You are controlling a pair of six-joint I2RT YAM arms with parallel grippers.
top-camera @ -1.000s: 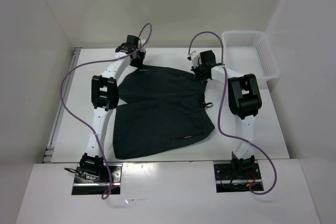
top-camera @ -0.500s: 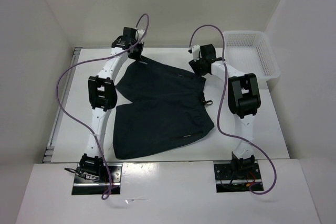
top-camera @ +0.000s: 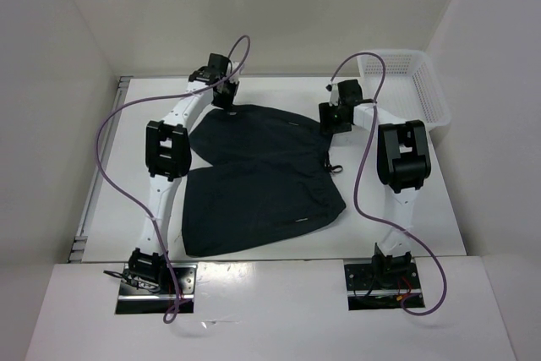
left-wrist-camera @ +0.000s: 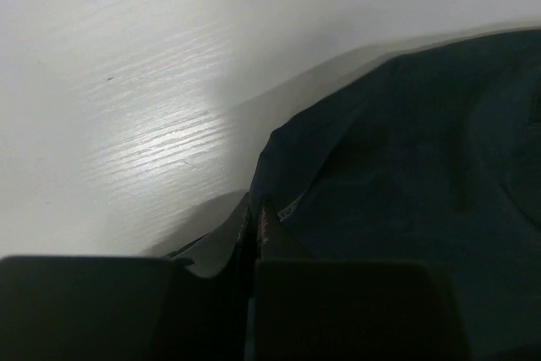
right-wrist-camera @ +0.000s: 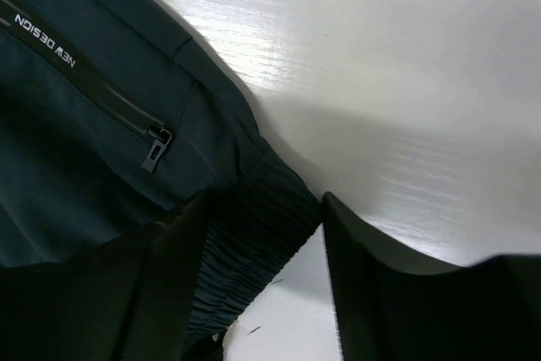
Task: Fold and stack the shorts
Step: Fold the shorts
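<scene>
White table bears the black shorts spread flat at its middle, the left gripper pinched tight on their far left corner, likely to carry a fold, while the right gripper hangs over the waistband corner with jaws apart.

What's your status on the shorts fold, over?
Left gripper shut on shorts, far-left corner. Right gripper open, waistband between its fingers. Shorts spread flat, unfolded. White basket far right, clear of the work.

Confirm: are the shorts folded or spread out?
Spread out. The shorts lie flat on the table, both legs side by side, neither laid over the other.
</scene>
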